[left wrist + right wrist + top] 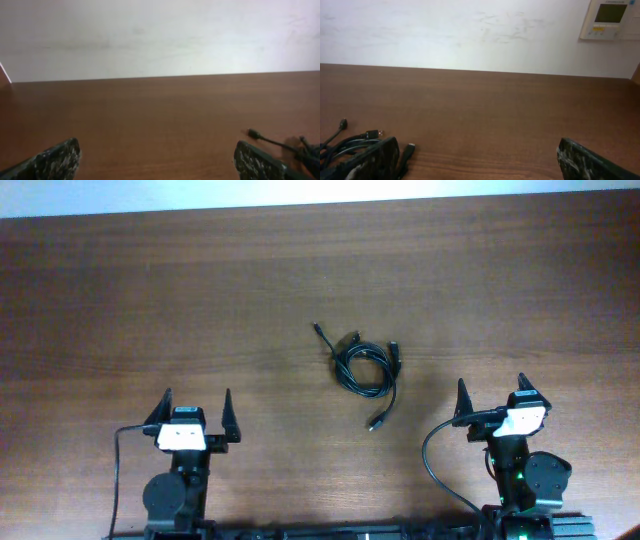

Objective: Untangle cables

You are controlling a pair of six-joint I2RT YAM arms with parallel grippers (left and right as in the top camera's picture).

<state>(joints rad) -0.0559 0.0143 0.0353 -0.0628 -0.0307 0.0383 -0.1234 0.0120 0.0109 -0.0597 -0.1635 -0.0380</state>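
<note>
A: Where are the tools sitting?

B: Both are hovering by the table's (150, 280) near edge, the left gripper (196, 404) toward the left corner and the right gripper (491, 392) toward the right. Each is spread wide, gripping nothing.

A: And the cables (365, 365)?

B: They are lying coiled around the table's middle, nearer the right gripper and well apart from both. One tail (377, 421) is trailing toward the near edge.

A: So how to begin well?

B: I'd be sending the right one low onto that tail while the left is pinning the coil. How the loops are crossing is perhaps too small to read, so pulling slowly seems wise.
</note>
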